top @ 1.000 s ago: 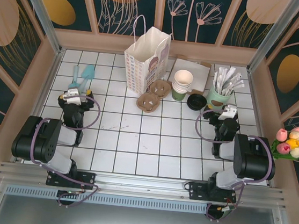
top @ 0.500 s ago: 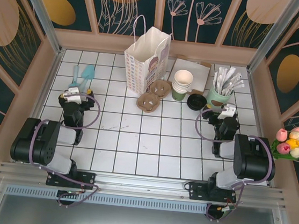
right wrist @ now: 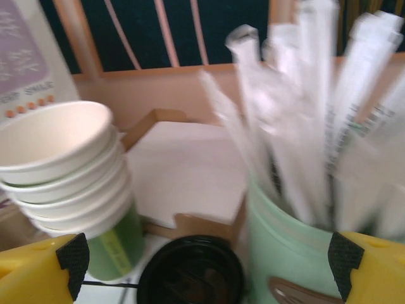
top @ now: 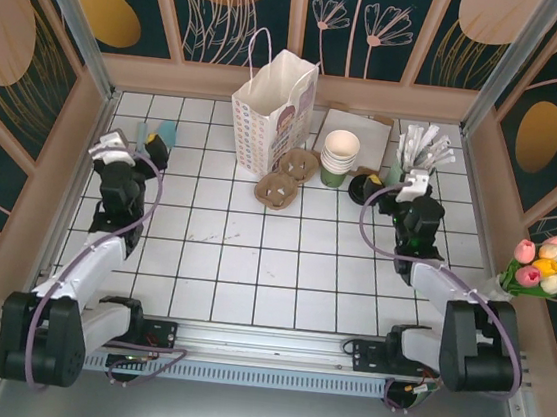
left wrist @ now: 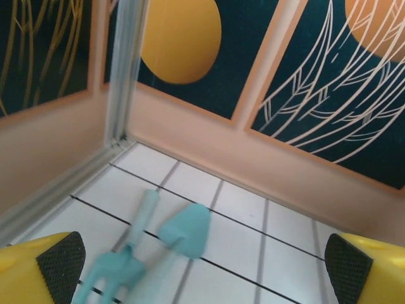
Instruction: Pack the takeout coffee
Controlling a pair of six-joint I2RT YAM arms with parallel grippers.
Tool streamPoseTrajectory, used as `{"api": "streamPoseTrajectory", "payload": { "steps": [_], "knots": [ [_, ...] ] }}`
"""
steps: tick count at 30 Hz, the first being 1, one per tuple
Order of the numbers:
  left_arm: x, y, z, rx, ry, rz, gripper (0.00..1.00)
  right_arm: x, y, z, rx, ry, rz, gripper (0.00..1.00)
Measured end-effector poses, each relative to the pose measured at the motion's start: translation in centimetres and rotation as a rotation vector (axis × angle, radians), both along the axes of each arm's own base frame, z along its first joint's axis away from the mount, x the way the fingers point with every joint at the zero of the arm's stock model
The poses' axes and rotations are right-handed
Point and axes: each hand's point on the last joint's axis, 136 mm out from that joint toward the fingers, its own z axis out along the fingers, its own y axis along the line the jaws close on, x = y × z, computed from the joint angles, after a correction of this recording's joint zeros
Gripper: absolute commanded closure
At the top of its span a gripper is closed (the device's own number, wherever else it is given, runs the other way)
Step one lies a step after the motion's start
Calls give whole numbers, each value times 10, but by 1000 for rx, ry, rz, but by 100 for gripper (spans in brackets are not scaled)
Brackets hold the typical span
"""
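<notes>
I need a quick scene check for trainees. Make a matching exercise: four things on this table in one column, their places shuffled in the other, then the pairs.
Things
1. paper bag
2. stack of cups
3. black lid
4. teal shovel

Places
A. just right of the cardboard cup carrier
B. far left, lying beside a teal rake
C. standing at the back middle, handle up
D. flat on the tiles, between the stack of cups and the mint straw holder

Pairs: 1-C, 2-A, 3-D, 4-B
</notes>
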Motion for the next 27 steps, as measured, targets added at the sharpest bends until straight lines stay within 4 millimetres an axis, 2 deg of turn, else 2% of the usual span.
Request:
{"api": "streamPoseTrajectory", "payload": {
  "steps": [4, 10, 13, 17, 19, 22, 24, 27],
  "knots": [
    [-6, -25, 10, -172, 34, -77, 1, 0, 26, 17, 73, 40, 49, 1],
    [-29, -80, -1, -386, 121, -248, 1, 7, 33, 32, 272, 162, 1, 2],
    [-35, -101, -12, -459, 181, -316, 1, 18, 39, 44, 365, 240, -21, 4],
    [-39, -136, -19, -498, 260, -420, 1, 39, 59, 59, 437, 338, -7, 7],
    [-40, -152, -23, -503, 288, -470, 1, 46, 75, 58, 445, 395, 6, 8],
    [-37, -164, -37, -516, 335, -497, 1, 56, 93, 49, 415, 481, -12, 11],
    [-33, -170, -51, -521, 377, -507, 1, 63, 98, 40, 378, 532, -46, 11],
    [-30, -178, -77, -522, 462, -519, 1, 74, 95, 28, 313, 603, -112, 15]
  ]
}}
